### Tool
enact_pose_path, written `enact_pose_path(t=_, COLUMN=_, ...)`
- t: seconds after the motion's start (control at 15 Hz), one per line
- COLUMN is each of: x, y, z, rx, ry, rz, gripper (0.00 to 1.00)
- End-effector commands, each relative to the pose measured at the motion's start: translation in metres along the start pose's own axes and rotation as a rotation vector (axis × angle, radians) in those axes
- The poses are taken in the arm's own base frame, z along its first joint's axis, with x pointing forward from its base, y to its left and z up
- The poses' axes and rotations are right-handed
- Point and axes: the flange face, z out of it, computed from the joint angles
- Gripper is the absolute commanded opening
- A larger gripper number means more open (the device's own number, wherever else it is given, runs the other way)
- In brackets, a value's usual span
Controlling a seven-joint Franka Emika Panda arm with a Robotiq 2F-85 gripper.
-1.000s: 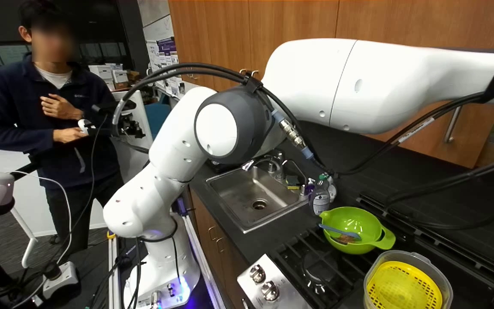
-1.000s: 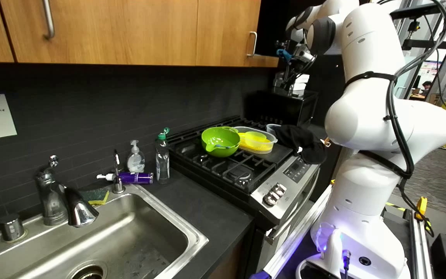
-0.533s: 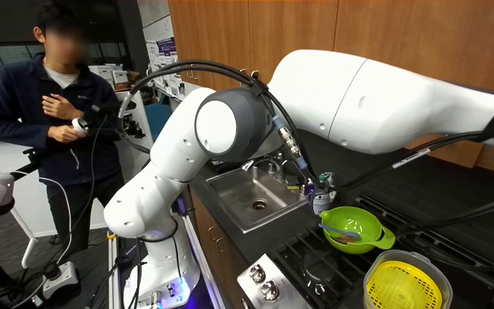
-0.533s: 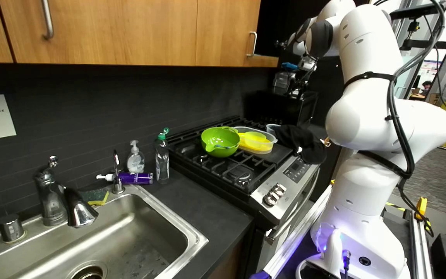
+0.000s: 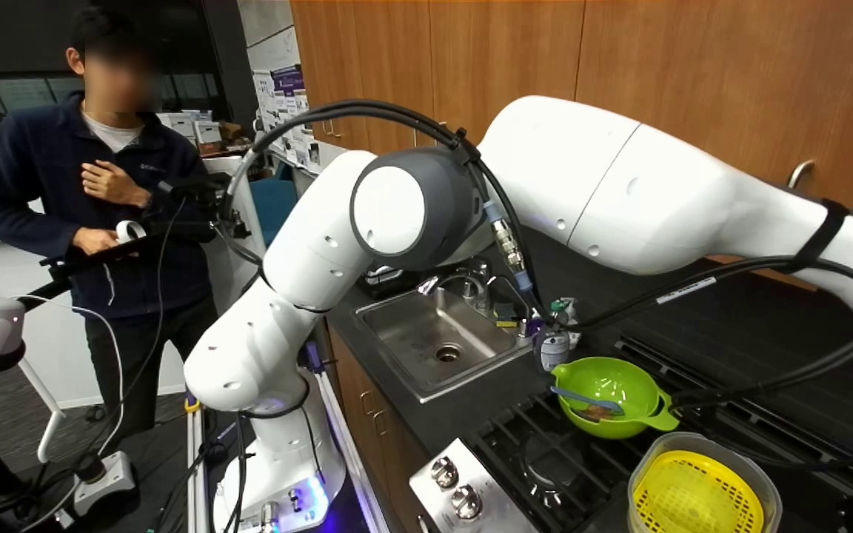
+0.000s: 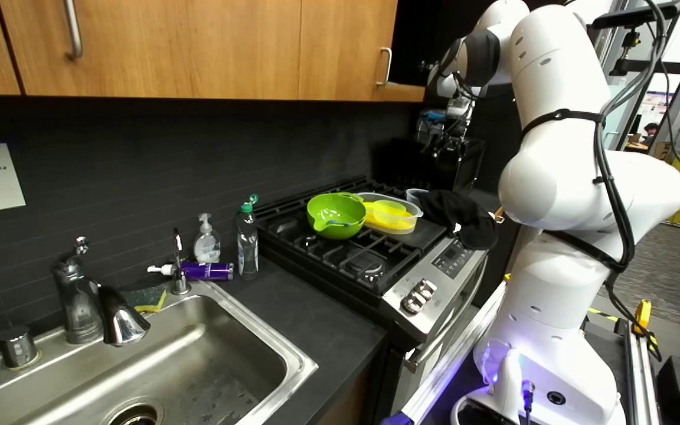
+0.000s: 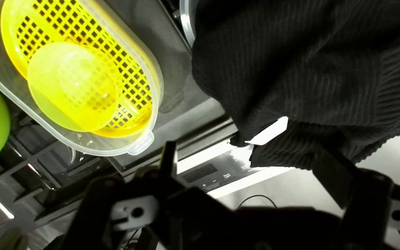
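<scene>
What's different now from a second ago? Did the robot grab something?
The arm and its gripper moved downward. In an exterior view, the man shifted a bit rightward. Nothing was visibly grabbed or let go; the gripper is open. The green bowl, clear tub and black cloth stayed put.

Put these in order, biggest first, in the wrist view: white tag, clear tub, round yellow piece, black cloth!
1. black cloth, partly cut off
2. clear tub, also cut off
3. round yellow piece
4. white tag
</scene>
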Motion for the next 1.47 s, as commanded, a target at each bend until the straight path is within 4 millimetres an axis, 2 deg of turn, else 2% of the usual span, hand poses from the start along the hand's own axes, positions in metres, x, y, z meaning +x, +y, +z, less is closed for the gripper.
enact_pose_path(t=0.0, x=0.006, y=0.006, z=0.018, rx=-0.009, ry=0.073, rz=0.076, gripper=1.0)
enact_pose_path(t=0.33, x=0.028, y=-0.019, z=0.05, rx=-0.025, ry=0.125, rz=0.148, gripper=1.0)
enact_pose_path(t=0.53, x=0.036, y=-0.029, z=0.062, rx=-0.034, ry=0.133, rz=0.175, gripper=1.0)
enact_pose_path(t=0.93, x=0.034, y=-0.035, z=0.069, rx=-0.016, ry=0.117, rz=0.171, gripper=1.0)
enact_pose_path(t=1.4, x=0.016, y=-0.036, z=0.073, rx=0.023, ry=0.008, rz=0.124, gripper=1.0)
